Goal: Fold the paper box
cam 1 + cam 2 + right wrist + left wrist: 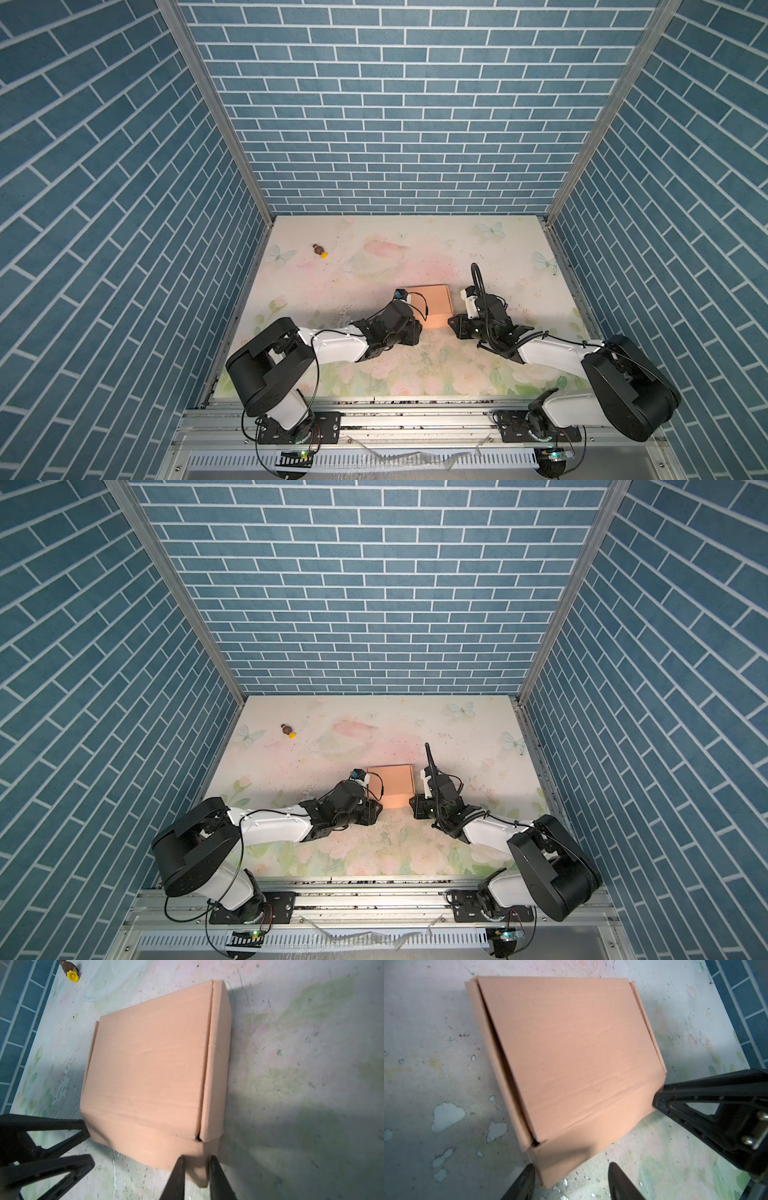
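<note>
Tiny brown/yellow obj [320, 251] on floral tabletop [457, 257], back-left corner.

arms [338, 347]: white links, black joints | cables [429, 758]: black | tool fingers [695, 1091]: black, triangular cut-outs, brass screws [746, 1139]

The paper box [429, 305] lies on the table [457, 253], near its middle, between the two grippers. The left gripper [571, 1164] sits at the box's near left corner and the right gripper [197, 1157] at its near right corner, each astride a corner of the front flap. A small toy [320, 250] lies far back on the left, well apart.
</note>
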Action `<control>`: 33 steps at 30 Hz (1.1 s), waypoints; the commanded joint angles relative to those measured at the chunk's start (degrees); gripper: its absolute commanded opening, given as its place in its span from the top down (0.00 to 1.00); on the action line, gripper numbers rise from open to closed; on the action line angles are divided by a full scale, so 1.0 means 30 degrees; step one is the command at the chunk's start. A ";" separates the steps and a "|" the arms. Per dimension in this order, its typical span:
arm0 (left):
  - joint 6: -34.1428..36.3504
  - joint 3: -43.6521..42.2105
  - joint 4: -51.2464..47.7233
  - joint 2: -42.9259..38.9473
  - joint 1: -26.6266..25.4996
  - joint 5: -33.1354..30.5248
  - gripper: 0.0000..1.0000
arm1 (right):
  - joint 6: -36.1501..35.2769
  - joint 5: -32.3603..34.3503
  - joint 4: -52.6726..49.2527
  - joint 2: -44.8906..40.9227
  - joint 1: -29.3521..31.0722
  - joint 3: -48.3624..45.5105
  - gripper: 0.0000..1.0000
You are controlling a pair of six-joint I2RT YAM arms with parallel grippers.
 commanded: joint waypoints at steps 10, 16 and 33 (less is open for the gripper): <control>0.0175 -0.0444 -0.0858 -0.0426 0.0140 -0.0539 0.42 | -0.0078 0.0886 -0.0112 0.0197 -0.0104 0.0140 0.77; 0.0274 -0.0666 -0.1231 -0.1245 0.0425 -0.0559 0.42 | -0.0337 0.1234 -0.0345 0.0519 -0.0119 0.0474 0.77; 0.1238 -0.0509 -0.3005 -0.3881 0.2206 -0.0509 0.42 | -0.0986 0.1575 -0.1275 0.2410 -0.0314 0.2666 0.77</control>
